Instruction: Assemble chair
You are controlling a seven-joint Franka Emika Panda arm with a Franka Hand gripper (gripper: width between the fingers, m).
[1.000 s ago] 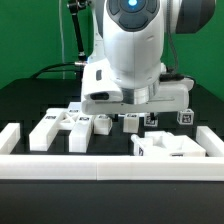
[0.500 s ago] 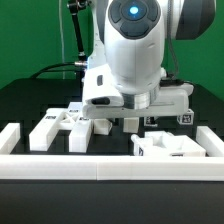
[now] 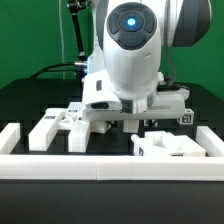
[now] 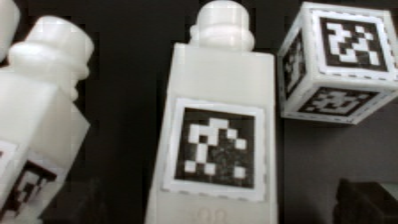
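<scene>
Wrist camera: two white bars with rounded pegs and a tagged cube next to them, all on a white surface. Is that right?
No. The surface is black, not white; the wrist view shows it. The middle bar and the other bar, both with rounded pegs, and the tagged cube next to them are as stated.

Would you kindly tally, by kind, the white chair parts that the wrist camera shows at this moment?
Peg-topped bars: 2, the fully tagged bar and the partly cropped bar
Cube-like pieces: 1, the tagged block
Total: 3
</scene>
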